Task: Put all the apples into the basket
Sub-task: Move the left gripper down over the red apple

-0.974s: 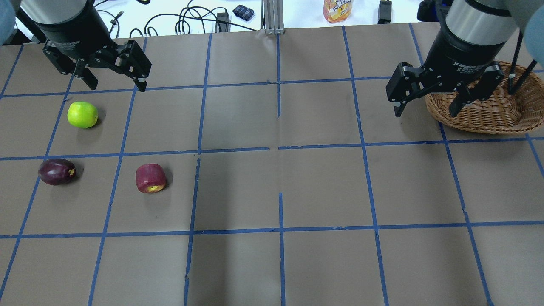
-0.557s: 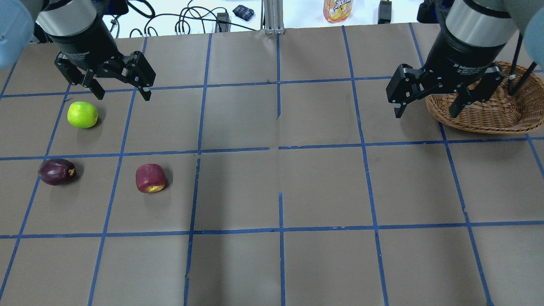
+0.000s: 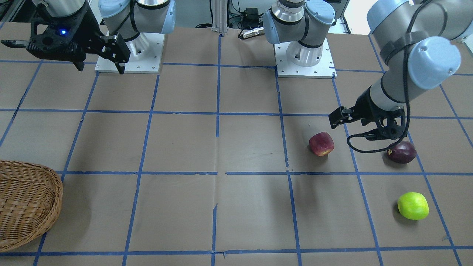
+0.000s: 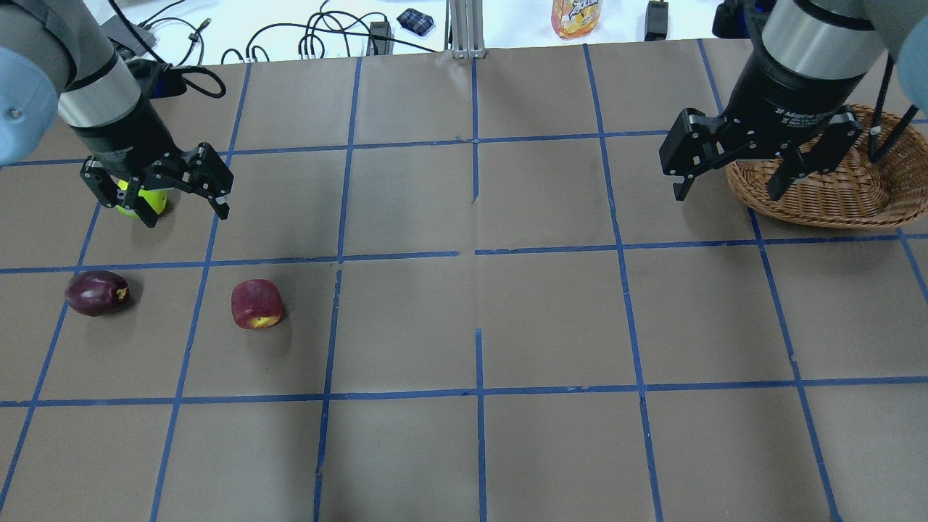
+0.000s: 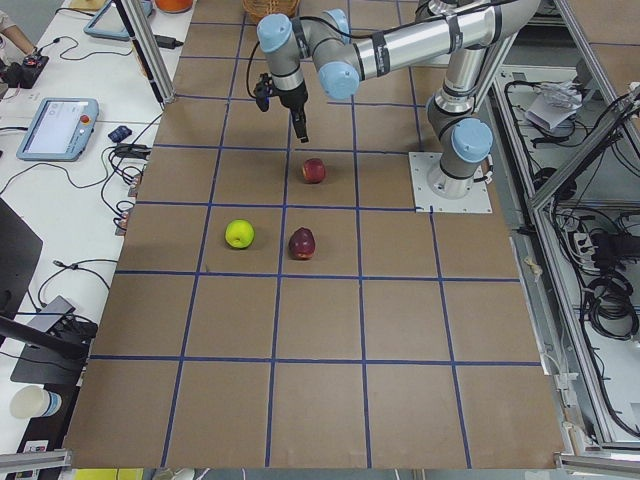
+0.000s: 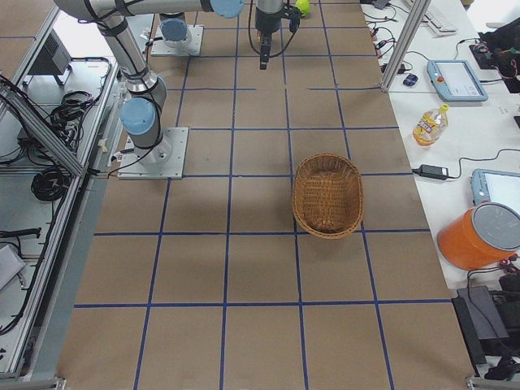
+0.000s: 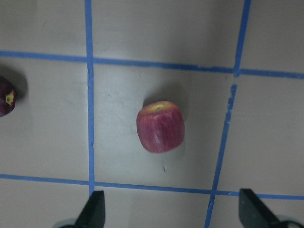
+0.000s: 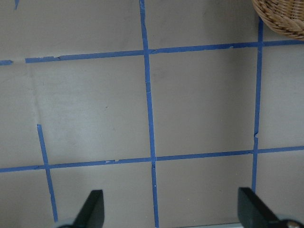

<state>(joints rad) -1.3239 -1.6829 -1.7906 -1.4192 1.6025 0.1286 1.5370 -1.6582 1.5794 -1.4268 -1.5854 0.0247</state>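
The red apple (image 4: 257, 304), the dark purple apple (image 4: 96, 292) and the lime green apple (image 3: 413, 205) lie on the table's left side. My left gripper (image 4: 156, 190) is open and empty, held above the table. In the overhead view it covers part of the green apple. The left wrist view shows the red apple (image 7: 160, 126) just ahead of the open fingertips (image 7: 95, 211) and the purple apple (image 7: 5, 97) at the left edge. The wicker basket (image 4: 834, 192) holds no apple and stands far right. My right gripper (image 4: 725, 181) is open and empty, raised beside the basket's left rim.
The brown paper tabletop (image 4: 478, 319) is marked with a blue tape grid. Cables, a bottle (image 4: 576, 16) and small devices lie past the far edge. The two arm bases (image 3: 303, 55) stand on the robot's side.
My left gripper has moved down the overhead view and lower, from beyond the green apple to partly covering it. The right arm and the apples have not moved.
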